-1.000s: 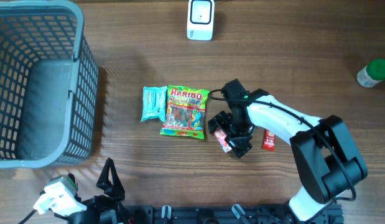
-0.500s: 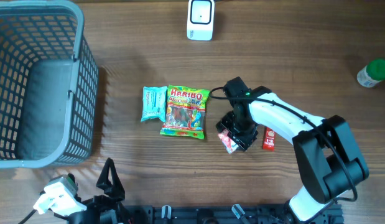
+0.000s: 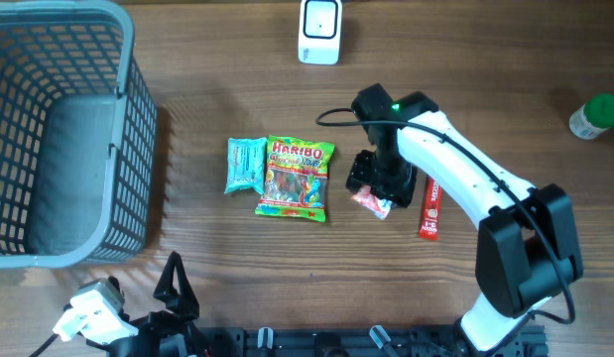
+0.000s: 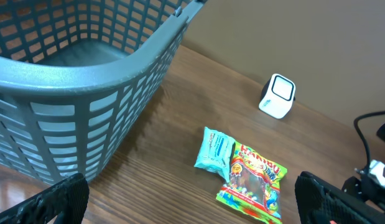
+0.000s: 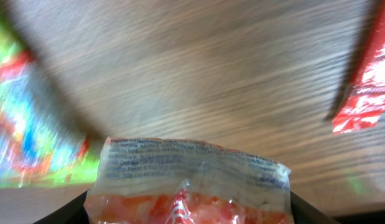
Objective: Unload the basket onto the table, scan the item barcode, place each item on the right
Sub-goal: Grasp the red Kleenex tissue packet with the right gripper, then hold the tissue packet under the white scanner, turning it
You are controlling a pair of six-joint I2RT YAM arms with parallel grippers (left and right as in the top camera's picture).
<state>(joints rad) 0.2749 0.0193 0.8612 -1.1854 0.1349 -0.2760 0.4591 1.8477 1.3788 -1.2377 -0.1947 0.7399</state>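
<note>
Right jaws: clenched on the snack packet (image 3: 372,201), pinching it across its middle. The wrist view shows the packet's printed top band (image 5: 189,165) sticking out past the fingertips.
Left jaws: spread wide and grasping nothing, parked at the near left edge of the worktop (image 3: 217,89).
Item location: in the right jaws, apparently lifted just clear of the worktop, between the Haribo bag (image 3: 295,177) and the red stick sachet (image 3: 429,209). It is well short of the white scanner (image 3: 319,31) at the far edge.
Handling: probably light and soft, a crinkly film pouch with loose contents. It should flex and sag beyond the pinch, and the glossy film could slip or twist under a light squeeze.
Where to hold: a grip across the filled body or along the sealed edge looks safest, leaving the printed face open to the scanner.
Barcode: only fine print shows on the top band, so I cannot tell which face carries the code.
Risk: the film may buckle or the jaws may cover the code, spoiling the read.
Basket (image 3: 128,129): grey mesh, at the left of the worktop, with nothing visible inside.
Other packs: a teal packet (image 3: 245,165) lies touching the Haribo bag's left edge, both flat on the worktop.
Bottle (image 3: 596,116): green-capped and closed, at the far right; its contents are not visible.
</note>
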